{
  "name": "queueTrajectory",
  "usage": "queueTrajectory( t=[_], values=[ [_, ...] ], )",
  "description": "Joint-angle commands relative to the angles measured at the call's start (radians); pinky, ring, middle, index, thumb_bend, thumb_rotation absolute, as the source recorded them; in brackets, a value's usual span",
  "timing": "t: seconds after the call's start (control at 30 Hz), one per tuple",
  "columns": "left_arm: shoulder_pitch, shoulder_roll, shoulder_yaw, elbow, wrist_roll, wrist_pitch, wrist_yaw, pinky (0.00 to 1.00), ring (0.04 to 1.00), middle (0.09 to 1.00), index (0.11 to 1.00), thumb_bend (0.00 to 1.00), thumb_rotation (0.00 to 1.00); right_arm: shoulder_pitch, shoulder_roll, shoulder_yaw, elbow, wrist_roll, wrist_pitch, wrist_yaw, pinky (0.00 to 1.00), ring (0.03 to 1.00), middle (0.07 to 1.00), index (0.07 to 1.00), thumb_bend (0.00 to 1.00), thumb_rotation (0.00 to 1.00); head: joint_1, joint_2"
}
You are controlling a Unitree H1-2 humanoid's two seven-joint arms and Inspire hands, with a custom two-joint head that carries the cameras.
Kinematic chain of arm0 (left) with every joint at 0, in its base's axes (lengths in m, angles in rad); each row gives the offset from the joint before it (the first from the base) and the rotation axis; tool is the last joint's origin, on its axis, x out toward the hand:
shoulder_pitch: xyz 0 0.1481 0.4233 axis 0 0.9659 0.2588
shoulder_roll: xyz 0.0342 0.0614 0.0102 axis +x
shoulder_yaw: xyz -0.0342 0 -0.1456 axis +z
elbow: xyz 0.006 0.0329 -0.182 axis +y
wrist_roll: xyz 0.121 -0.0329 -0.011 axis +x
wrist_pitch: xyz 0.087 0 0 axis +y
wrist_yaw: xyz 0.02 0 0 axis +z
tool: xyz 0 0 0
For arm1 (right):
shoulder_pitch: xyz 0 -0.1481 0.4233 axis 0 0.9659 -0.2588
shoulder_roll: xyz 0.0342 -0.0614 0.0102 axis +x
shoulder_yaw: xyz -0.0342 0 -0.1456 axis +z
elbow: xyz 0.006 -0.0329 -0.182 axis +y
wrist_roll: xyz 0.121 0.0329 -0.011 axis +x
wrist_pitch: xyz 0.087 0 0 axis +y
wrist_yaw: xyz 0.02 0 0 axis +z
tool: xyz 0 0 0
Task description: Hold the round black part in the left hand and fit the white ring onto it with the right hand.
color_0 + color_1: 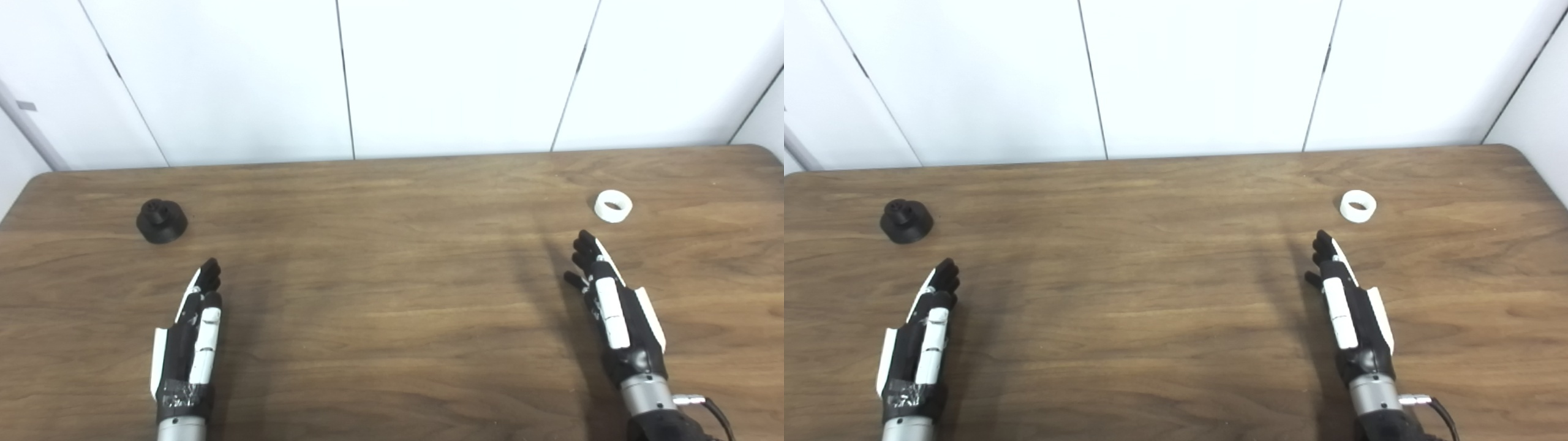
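The round black part (161, 221) stands on the wooden table (392, 294) at the far left; it also shows in the right eye view (906, 221). The white ring (613, 206) lies flat at the far right. My left hand (191, 331) is open and empty, edge-on above the table, a short way in front and to the right of the black part. My right hand (609, 303) is open and empty, its fingertips a little short and to the left of the ring. Neither hand touches its object.
White wall panels (392, 73) rise right behind the table's back edge. The table's rounded corners show at far left and far right. A cable (713, 410) runs from my right wrist.
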Motion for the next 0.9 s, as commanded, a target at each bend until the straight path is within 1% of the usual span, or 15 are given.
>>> queueTrajectory(
  t=[0.0,0.27,0.37,0.47,0.5,0.53,0.57,0.63,0.67,0.7,0.77,0.8,0.87],
  values=[
    [0.053,-0.018,-0.004,-0.001,0.003,-0.013,0.002,1.00,0.966,0.950,0.936,0.49,0.80,-0.013,-0.008,-0.007,-0.018,0.001,-0.001,-0.001,0.98,0.955,0.953,0.946,0.49,1.00,0.000,0.001],
    [0.052,-0.017,-0.005,0.002,0.006,-0.017,0.002,1.00,0.960,0.945,0.937,0.49,0.80,-0.010,-0.007,-0.006,-0.020,0.004,0.006,0.002,0.99,0.958,0.955,0.946,0.48,1.00,0.003,0.000],
    [0.053,-0.018,-0.007,0.002,0.009,-0.017,0.001,1.00,0.960,0.945,0.937,0.49,0.80,-0.006,-0.008,-0.007,-0.020,0.006,0.007,0.002,0.99,0.958,0.953,0.945,0.48,1.00,0.021,-0.008],
    [0.053,-0.023,-0.011,0.005,0.015,-0.021,0.004,1.00,0.959,0.944,0.935,0.49,0.79,-0.001,-0.013,-0.011,-0.012,0.007,-0.005,0.003,0.99,0.957,0.954,0.943,0.47,1.00,0.062,-0.028],
    [0.054,-0.025,-0.012,0.008,0.020,-0.023,0.006,1.00,0.958,0.944,0.934,0.49,0.79,-0.001,-0.015,-0.012,-0.008,0.013,-0.012,0.007,0.99,0.958,0.955,0.943,0.47,1.00,0.080,-0.035],
    [0.055,-0.027,-0.016,0.011,0.030,-0.023,0.008,1.00,0.955,0.941,0.932,0.49,0.79,-0.001,-0.018,-0.014,-0.004,0.020,-0.016,0.011,0.99,0.960,0.958,0.946,0.46,1.00,0.117,-0.052],
    [0.057,-0.029,-0.019,0.012,0.037,-0.022,0.010,0.99,0.954,0.941,0.933,0.49,0.80,0.000,-0.021,-0.016,0.000,0.025,-0.019,0.014,1.00,0.965,0.963,0.950,0.46,1.00,0.124,-0.055],
    [0.060,-0.033,-0.026,0.018,0.057,-0.022,0.015,0.99,0.951,0.940,0.934,0.49,0.79,0.001,-0.027,-0.021,0.012,0.034,-0.030,0.019,1.00,0.965,0.963,0.952,0.46,1.00,0.181,-0.081],
    [0.062,-0.035,-0.030,0.021,0.065,-0.026,0.016,0.99,0.950,0.939,0.934,0.50,0.79,0.001,-0.032,-0.022,0.019,0.037,-0.038,0.023,1.00,0.967,0.963,0.954,0.45,1.00,0.196,-0.090],
    [0.062,-0.038,-0.034,0.028,0.073,-0.033,0.017,0.99,0.949,0.938,0.934,0.50,0.79,0.001,-0.036,-0.023,0.029,0.041,-0.051,0.027,1.00,0.970,0.965,0.959,0.45,1.00,0.232,-0.110],
    [0.062,-0.043,-0.041,0.039,0.078,-0.045,0.016,0.99,0.950,0.938,0.934,0.50,0.78,-0.002,-0.043,-0.026,0.048,0.046,-0.072,0.031,1.00,0.965,0.962,0.964,0.46,1.00,0.251,-0.124],
    [0.061,-0.048,-0.043,0.046,0.076,-0.054,0.018,0.99,0.953,0.940,0.936,0.50,0.78,-0.004,-0.045,-0.026,0.055,0.053,-0.077,0.036,1.00,0.967,0.964,0.967,0.47,1.00,0.270,-0.138],
    [0.058,-0.057,-0.046,0.060,0.076,-0.072,0.022,0.98,0.949,0.936,0.930,0.48,0.75,-0.008,-0.050,-0.023,0.057,0.062,-0.070,0.046,1.00,0.979,0.980,0.985,0.44,1.00,0.288,-0.151]
  ],
)
